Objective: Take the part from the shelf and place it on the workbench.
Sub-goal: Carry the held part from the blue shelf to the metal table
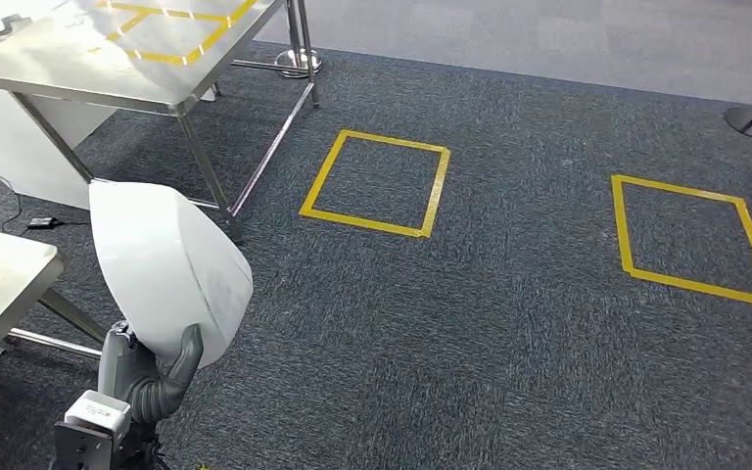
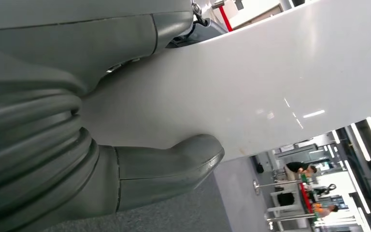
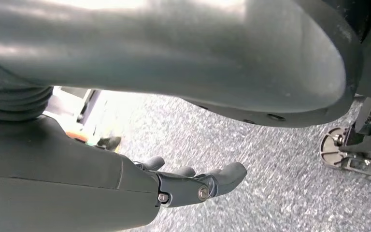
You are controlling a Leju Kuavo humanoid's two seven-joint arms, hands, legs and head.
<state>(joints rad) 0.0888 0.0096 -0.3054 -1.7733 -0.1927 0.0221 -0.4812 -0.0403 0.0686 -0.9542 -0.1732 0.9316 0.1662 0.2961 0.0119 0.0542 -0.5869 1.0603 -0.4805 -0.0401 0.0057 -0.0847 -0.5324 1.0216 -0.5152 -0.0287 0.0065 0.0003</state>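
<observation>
Dark grey carpet (image 1: 509, 323) covers the floor, and most of it lies open ahead and to the right. At the near left, the white part (image 1: 171, 269) is held upright by the left hand (image 1: 152, 377); the thumb (image 2: 174, 162) is pressed against one glossy face, with the darker fingers (image 2: 193, 26) on the other, so the panel is pinched at its lower edge and carried clear of the floor, presumably for transit. The right hand (image 3: 193, 186) is seen hanging over the carpet, its fingers loosely extended and nothing held. A table corner (image 1: 10, 269) stands just left of the part and should be cleared with care. Farther off, two yellow tape squares (image 1: 377, 184) are marked on the carpet. At the far left, the steel workbench (image 1: 69, 54) is judged the destination; its near edge is unobstructed.
</observation>
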